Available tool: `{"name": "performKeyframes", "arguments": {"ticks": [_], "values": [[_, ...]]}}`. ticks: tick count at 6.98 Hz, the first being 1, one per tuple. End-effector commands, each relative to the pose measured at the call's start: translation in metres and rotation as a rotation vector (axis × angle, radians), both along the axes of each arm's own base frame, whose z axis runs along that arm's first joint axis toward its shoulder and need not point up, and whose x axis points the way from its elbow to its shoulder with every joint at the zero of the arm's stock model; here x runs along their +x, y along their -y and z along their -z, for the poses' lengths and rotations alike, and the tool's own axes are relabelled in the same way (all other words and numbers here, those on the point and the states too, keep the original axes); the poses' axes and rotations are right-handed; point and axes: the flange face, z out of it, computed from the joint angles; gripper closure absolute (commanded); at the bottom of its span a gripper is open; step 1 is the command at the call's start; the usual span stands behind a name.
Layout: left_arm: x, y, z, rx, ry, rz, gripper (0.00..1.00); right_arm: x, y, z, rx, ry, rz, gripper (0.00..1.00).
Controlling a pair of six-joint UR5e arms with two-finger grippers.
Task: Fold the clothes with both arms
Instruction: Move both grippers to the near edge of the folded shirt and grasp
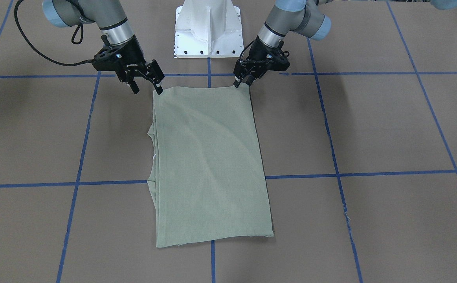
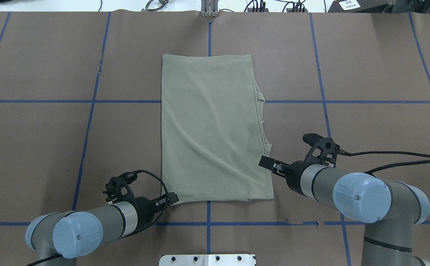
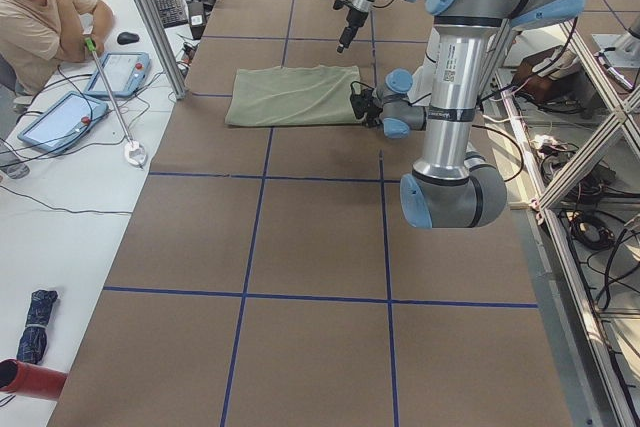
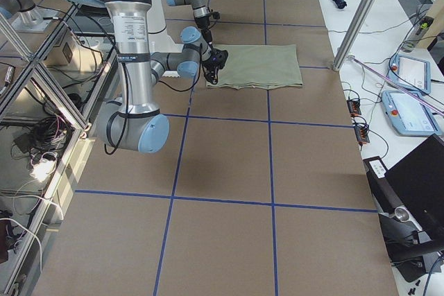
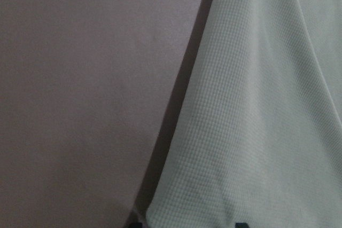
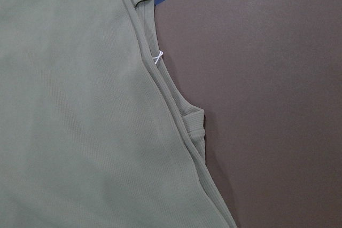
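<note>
Right gripper (image 1: 147, 89): jaws wide apart, holding nothing, both fingertips in the air well above the shirt (image 1: 208, 165). Left gripper (image 1: 242, 82): jaws partly apart, straddling a robot-side corner. Shirt lies folded long and flat on the counter (image 1: 369, 125), collar edge on the right arm's side.

Folded green shirt (image 6: 69, 105) on brown table (image 6: 267, 105); white loop (image 6: 157, 56) (at collar edge).
</note>
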Motion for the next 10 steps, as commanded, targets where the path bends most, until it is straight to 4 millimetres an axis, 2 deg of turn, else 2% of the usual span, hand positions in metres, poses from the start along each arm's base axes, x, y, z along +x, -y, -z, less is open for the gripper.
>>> {"name": "performKeyframes", "arguments": {"ticks": [1,3,4,5,6,7,8,10], "values": [[0.000,0.000,0.002,0.000,-0.003,0.001,0.99,-0.001,0.001,0.001,0.005,-0.001,-0.006,0.00],[-0.002,0.002,0.005,0.006,-0.009,0.006,1.00,-0.004,0.001,0.001,0.000,-0.008,-0.011,0.00],[-0.007,0.004,0.012,0.010,-0.022,0.013,1.00,-0.010,0.000,0.005,-0.102,-0.002,-0.066,0.07],[-0.007,0.004,0.012,0.011,-0.022,0.014,1.00,-0.029,0.002,0.031,-0.180,-0.035,-0.113,0.12],[-0.007,0.004,0.013,0.010,-0.024,0.013,1.00,-0.056,-0.004,0.045,-0.216,-0.084,-0.133,0.12],[-0.007,0.004,0.013,0.011,-0.024,0.014,1.00,-0.080,-0.009,0.034,-0.218,-0.118,-0.129,0.11],[-0.007,0.004,0.013,0.011,-0.027,0.013,1.00,-0.088,-0.012,0.025,-0.221,-0.136,-0.124,0.11],[-0.007,0.003,0.013,0.011,-0.025,0.011,1.00,-0.101,-0.031,0.031,-0.221,-0.138,-0.093,0.11]]}}
